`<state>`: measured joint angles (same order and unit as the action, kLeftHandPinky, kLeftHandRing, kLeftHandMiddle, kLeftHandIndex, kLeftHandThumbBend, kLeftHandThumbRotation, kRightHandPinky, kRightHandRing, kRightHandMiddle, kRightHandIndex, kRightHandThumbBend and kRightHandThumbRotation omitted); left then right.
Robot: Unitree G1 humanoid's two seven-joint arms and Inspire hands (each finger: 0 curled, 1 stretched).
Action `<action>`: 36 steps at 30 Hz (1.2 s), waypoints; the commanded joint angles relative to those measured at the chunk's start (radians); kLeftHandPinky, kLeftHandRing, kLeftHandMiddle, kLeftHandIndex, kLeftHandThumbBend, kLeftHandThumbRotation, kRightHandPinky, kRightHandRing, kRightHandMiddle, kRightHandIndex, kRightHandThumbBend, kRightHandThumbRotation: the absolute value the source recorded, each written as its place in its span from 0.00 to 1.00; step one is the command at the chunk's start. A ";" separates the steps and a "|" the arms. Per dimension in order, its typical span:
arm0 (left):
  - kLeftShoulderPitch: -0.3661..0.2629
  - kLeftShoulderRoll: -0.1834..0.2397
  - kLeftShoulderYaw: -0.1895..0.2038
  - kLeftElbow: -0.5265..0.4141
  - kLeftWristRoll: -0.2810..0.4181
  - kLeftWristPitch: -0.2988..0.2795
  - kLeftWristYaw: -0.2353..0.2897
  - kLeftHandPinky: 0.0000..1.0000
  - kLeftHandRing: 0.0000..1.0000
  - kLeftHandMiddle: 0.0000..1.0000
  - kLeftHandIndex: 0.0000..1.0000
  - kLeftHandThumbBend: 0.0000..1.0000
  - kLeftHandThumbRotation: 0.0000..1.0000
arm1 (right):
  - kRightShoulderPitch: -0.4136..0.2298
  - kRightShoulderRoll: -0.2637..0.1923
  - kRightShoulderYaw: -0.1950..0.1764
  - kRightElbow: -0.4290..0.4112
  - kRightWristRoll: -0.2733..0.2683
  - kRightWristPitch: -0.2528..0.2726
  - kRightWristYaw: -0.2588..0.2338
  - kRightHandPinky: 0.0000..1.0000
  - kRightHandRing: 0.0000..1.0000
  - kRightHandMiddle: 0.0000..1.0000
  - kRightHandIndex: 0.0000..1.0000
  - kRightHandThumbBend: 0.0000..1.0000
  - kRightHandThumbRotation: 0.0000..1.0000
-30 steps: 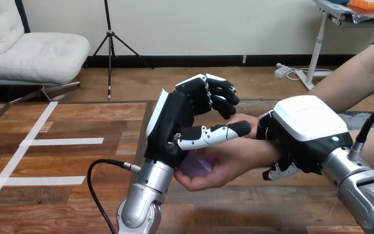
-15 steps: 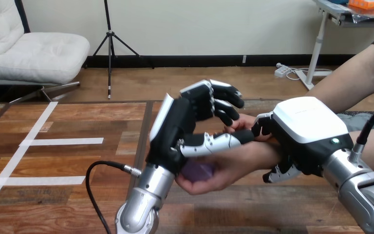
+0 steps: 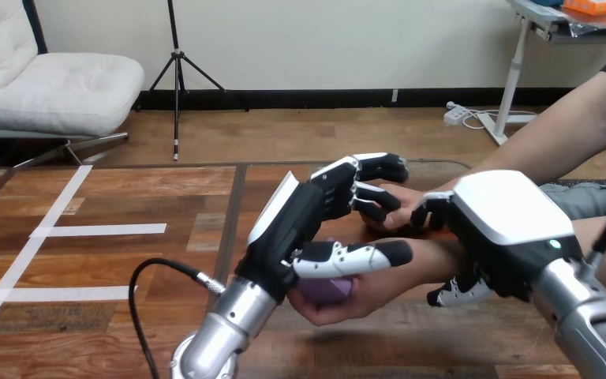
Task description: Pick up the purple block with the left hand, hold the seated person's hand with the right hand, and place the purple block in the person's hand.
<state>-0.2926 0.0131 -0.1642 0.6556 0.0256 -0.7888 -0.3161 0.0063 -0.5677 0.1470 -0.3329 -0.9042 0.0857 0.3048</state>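
- My left hand [image 3: 290, 230] hovers loose, fingers apart, thumb straight, clamped on nothing.
- Purple block [image 3: 325, 289] lies in the person's hand [image 3: 383, 275], at 6 o'clock from my thumb; whether my palm touches it, can't tell.
- My right hand [image 3: 505, 225], at 3 o'clock, curls round the person's wrist [image 3: 434, 254].
- Block looks light, stiff, smooth: I'd take it by opposite flat sides.
- No container; the cupped palm carries the block alone.

My left hand [image 3: 284, 233]: black body, white back shell, black-and-white fingers. My right hand [image 3: 505, 217]: same, plus green light [image 3: 554, 244]. Left forearm [image 3: 217, 335], right forearm [image 3: 600, 332]: silver.
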 commanded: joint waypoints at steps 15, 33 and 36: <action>0.032 0.009 0.027 -0.041 -0.149 -0.116 -0.101 0.80 0.86 0.90 0.91 0.91 0.49 | 0.108 0.124 -0.095 -0.077 0.175 -0.082 -0.245 0.62 0.70 0.73 0.75 0.72 0.19; 0.117 0.007 0.053 -0.052 -0.241 -0.253 -0.156 0.78 0.83 0.86 0.88 0.87 0.50 | 0.202 0.264 -0.105 0.030 0.296 -0.352 -0.589 0.63 0.73 0.77 0.77 0.56 0.25; 0.132 0.012 0.059 -0.054 -0.237 -0.275 -0.149 0.77 0.83 0.86 0.88 0.86 0.51 | 0.209 0.280 -0.100 0.058 0.306 -0.399 -0.634 0.63 0.74 0.77 0.77 0.53 0.27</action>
<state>-0.1536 0.0193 -0.1336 0.6551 -0.1988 -1.0190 -0.4699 0.2402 -0.3204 0.0626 -0.3149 -0.6216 -0.2408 -0.2524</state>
